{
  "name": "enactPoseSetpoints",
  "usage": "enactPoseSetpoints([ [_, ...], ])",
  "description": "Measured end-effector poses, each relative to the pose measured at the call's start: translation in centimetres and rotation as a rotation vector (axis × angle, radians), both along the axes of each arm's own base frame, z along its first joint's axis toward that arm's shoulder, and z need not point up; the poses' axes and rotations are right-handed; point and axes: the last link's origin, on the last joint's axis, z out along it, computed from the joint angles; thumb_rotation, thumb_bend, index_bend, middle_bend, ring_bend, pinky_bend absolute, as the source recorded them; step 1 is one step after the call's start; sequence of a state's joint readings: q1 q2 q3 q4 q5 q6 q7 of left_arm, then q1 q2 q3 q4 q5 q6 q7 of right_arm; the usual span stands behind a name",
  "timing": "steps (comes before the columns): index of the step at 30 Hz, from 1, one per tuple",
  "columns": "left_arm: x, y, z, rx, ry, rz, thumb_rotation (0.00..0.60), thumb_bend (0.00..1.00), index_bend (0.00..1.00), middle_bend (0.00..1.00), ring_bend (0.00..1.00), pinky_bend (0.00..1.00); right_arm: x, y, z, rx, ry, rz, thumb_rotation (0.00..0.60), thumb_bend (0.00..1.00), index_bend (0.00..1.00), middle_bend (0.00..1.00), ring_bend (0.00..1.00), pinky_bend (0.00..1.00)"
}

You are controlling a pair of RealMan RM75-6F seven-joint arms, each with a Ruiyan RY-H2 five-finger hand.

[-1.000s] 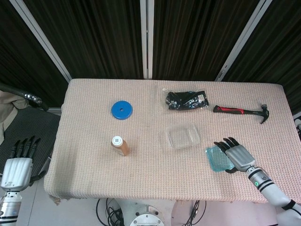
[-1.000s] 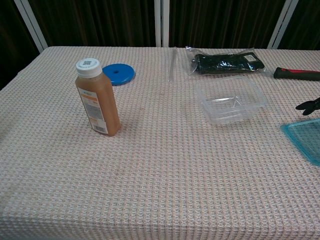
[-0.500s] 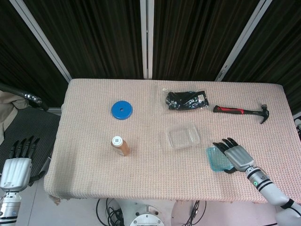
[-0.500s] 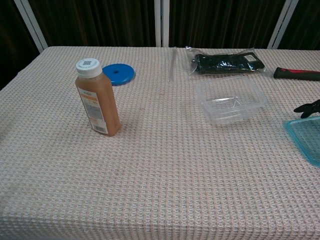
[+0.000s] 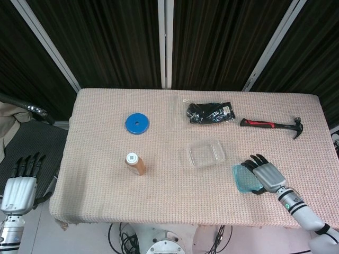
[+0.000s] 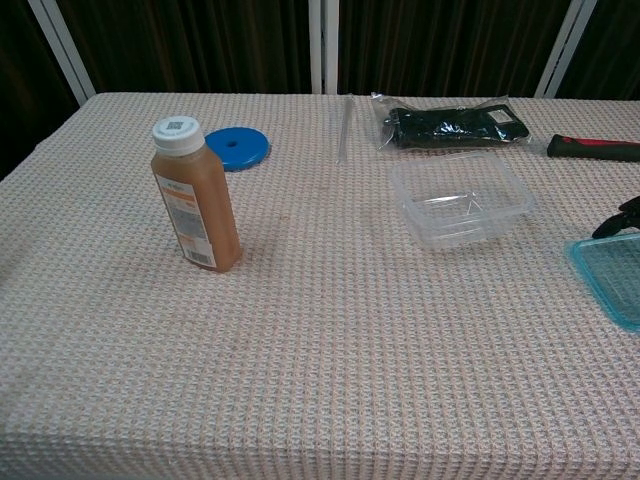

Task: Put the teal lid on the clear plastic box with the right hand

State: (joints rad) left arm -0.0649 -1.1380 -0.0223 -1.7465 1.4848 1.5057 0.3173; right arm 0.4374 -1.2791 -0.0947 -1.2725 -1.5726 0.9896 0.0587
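The clear plastic box (image 5: 205,153) (image 6: 460,198) stands open-topped right of the table's middle. The teal lid (image 5: 242,179) (image 6: 610,275) lies flat on the cloth to the box's near right, about a hand's width away from it. My right hand (image 5: 265,174) lies over the lid's right part with its fingers stretched forward and spread; only its dark fingertips (image 6: 620,215) show at the chest view's right edge. Its thumb sits at the lid's near edge. My left hand (image 5: 18,185) hangs off the table at the far left, fingers straight and apart, holding nothing.
An orange juice bottle (image 5: 135,163) (image 6: 195,195) stands left of centre, with a blue disc (image 5: 137,124) (image 6: 237,148) behind it. A black bag in clear wrap (image 5: 210,112) (image 6: 450,125) and a red-handled hammer (image 5: 270,125) (image 6: 595,147) lie behind the box.
The right hand has shifted slightly, and the teal lid has slid a little to the right in the chest view. The left hand has not moved.
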Motion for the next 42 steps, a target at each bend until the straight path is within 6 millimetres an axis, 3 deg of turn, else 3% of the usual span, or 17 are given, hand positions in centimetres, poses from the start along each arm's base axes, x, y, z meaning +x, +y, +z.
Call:
enactPoseSetpoints([
  [4, 0.0, 0.0, 0.0, -0.002, -0.002, -0.004, 0.600, 0.00, 0.00, 0.00, 0.00, 0.00, 0.1, 0.0, 0.3, -0.015, -0.012, 0.003, 0.600, 0.31, 0.35, 0.32, 0.09, 0.02],
  [12, 0.1, 0.1, -0.1, -0.005, -0.003, -0.007, 0.600, 0.00, 0.00, 0.00, 0.00, 0.00, 0.7, 0.2, 2.0, -0.079, -0.084, 0.012, 0.600, 0.33, 0.36, 0.33, 0.10, 0.02],
  [18, 0.4, 0.4, -0.3, -0.013, -0.007, -0.020, 0.600, 0.00, 0.00, 0.00, 0.00, 0.00, 2.9, -0.3, 3.1, -0.089, -0.207, 0.045, 0.600, 0.33, 0.36, 0.34, 0.10, 0.02],
  [23, 0.6, 0.7, -0.3, -0.022, -0.003, -0.024, 0.600, 0.00, 0.00, 0.00, 0.00, 0.00, 6.6, -2.4, 3.3, -0.054, -0.290, 0.095, 0.600, 0.33, 0.36, 0.33, 0.10, 0.03],
  [31, 0.7, 1.1, -0.4, -0.036, 0.000, -0.034, 0.600, 0.00, 0.00, 0.00, 0.00, 0.00, 13.0, -6.5, 1.5, 0.014, -0.276, 0.145, 0.600, 0.33, 0.36, 0.33, 0.10, 0.03],
  [42, -0.4, 1.3, -0.7, -0.050, -0.017, -0.003, 0.600, 0.00, 0.00, 0.00, 0.00, 0.00, 16.1, -9.1, -2.5, 0.059, -0.226, 0.083, 0.600, 0.33, 0.35, 0.30, 0.10, 0.03],
])
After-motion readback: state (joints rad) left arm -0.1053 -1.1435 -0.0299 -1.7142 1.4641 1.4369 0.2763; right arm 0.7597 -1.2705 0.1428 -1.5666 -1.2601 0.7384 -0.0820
